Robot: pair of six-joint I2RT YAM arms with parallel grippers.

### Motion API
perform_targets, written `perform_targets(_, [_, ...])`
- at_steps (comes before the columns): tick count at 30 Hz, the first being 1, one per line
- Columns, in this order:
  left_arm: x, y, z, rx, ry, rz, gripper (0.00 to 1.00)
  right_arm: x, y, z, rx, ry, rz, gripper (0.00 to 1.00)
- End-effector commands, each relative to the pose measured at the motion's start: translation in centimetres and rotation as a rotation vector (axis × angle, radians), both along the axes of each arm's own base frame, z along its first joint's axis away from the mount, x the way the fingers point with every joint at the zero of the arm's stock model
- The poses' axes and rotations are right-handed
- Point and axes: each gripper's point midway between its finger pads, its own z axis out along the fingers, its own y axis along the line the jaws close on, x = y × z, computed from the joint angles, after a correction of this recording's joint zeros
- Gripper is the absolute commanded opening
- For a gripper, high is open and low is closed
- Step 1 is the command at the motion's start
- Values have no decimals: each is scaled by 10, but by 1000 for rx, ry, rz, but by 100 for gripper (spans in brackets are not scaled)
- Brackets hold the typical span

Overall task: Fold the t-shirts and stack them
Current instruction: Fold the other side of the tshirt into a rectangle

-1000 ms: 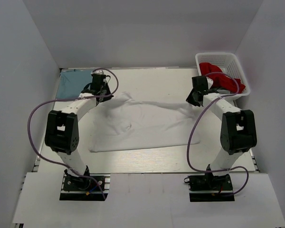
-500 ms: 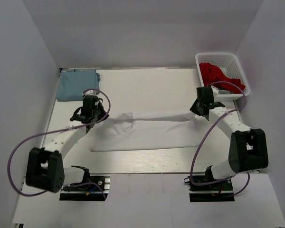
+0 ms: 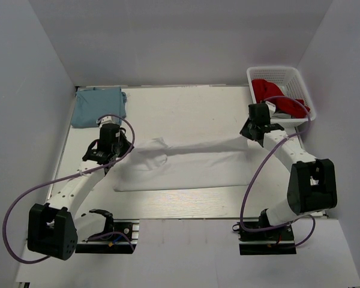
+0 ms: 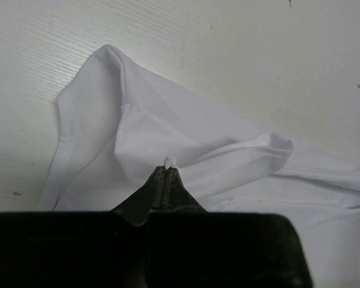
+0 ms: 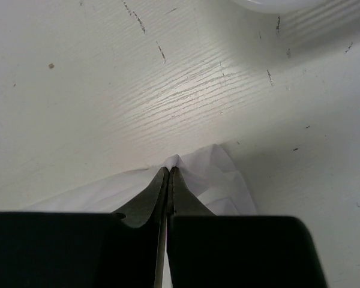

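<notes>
Overhead view of a white bench. Across its middle, a white t-shirt, upper edge stretched between both arms. Left jaws pinched shut on a fold near the sleeve; right jaws shut on the opposite corner. Folded light blue t-shirt at far left corner. Red garment in white basket, far right.
</notes>
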Motion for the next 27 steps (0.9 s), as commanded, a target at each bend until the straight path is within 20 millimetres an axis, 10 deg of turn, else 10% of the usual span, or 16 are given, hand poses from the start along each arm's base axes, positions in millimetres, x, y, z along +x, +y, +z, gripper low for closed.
perform_targets(1, [-13,6,1,4,-12,20,0,2,-3,9,-7,-24,1,0])
perform_targets(9, [-79,-5,-78,-81,234,-37,4,-54,-9,-48,20,117,-29,6])
perform_targets(12, [-106,-5,-76,-91,343,-43,59,-89,-20,-61,-12,178,-47,71])
perform_targets(13, [-108,-3,-70,-84,343,-36,69,-94,-22,-58,-20,181,-53,79])
perform_targets(14, [-106,-5,-57,-108,302,-30,99,-95,-23,-42,-14,130,-48,87])
perform_targets(21, [-54,-42,25,-241,-29,-197,100,-81,-8,5,13,-35,81,90])
perform_targets(27, [-2,-89,19,-303,-2,-372,100,-56,30,18,101,-78,251,90])
